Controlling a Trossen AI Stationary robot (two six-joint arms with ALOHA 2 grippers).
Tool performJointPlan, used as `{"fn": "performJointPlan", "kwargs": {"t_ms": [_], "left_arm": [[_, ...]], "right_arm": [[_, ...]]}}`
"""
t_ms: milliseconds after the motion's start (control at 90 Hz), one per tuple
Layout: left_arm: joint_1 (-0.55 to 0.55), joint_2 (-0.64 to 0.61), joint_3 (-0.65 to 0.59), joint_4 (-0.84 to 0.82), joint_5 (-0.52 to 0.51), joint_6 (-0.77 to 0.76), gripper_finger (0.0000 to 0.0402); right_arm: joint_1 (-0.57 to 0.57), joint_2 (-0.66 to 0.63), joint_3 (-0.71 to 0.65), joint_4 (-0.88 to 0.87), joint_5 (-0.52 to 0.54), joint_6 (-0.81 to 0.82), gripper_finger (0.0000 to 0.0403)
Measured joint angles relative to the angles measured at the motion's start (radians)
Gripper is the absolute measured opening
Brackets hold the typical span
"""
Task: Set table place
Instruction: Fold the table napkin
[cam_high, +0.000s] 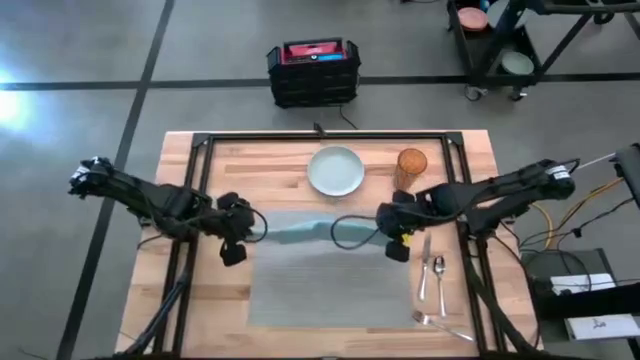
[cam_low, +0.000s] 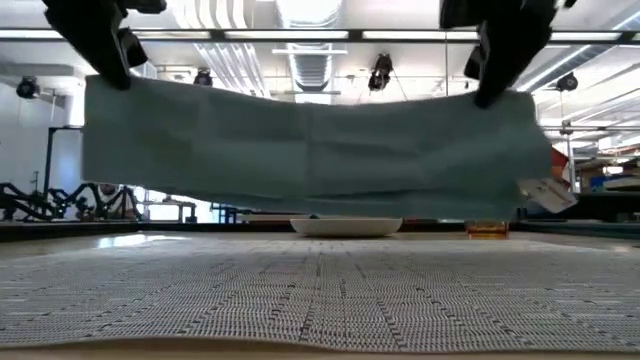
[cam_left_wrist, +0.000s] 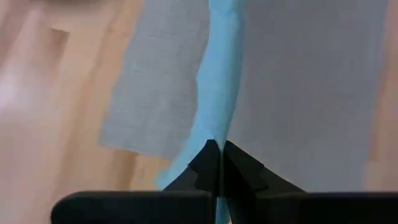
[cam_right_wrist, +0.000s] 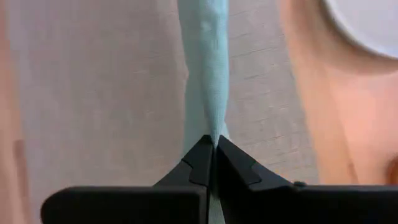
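The left tool (cam_high: 232, 250) is clamped on one end of a teal-green cloth napkin (cam_high: 300, 232); in the left wrist view its fingers (cam_left_wrist: 205, 165) press together on the cloth edge. The right tool (cam_high: 396, 245) is clamped on the opposite end, and the right wrist view shows its fingers (cam_right_wrist: 202, 158) closed on the fold.

The napkin hangs stretched between the two tools, clear of the surface (cam_high: 200, 300). Its long axis runs left to right, across the far edge of the placemat (cam_high: 330, 285). In the low view the napkin (cam_low: 310, 150) sags slightly at the middle, and its lower edge stays above the placemat (cam_low: 320, 290).

The placemat lies flat on the light-wood surface, with its long axis also left to right. It sits between the two arms, near the front edge.

A pale round plate (cam_high: 336, 170) rests on the surface beyond the placemat and holds nothing visible. An amber drinking glass (cam_high: 411, 166) stands upright just right of the plate; its contents cannot be determined. Cutlery (cam_high: 432, 280) lies at the right edge of the placemat, with two pieces pointing roughly front to back and the fork askew.

A black crate (cam_high: 313, 72) with a red item on top sits on the floor beyond the surface.
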Motion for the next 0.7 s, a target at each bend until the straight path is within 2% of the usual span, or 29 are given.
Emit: {"fn": "performJointPlan", "kwargs": {"t_ms": [189,322,489,700], "left_arm": [[-0.169,0.088,0.000,0.178,0.018,-0.114,0.0000],[-0.249,0.164,0.000,0.308,0.034,-0.132,0.0000],[-0.226,0.211,-0.031,0.315,0.010,-0.096,0.0000],[-0.134,0.209,-0.196,0.311,0.005,-0.056,0.0000]], "right_arm": [[0.142,0.015,-0.005,0.028,-0.036,0.101,0.0000],[0.190,0.040,-0.016,0.094,-0.083,0.116,0.0000],[0.152,0.044,-0.102,0.170,-0.079,0.071,0.0000],[0.049,0.054,-0.295,0.289,-0.070,0.068,0.0000]]}}
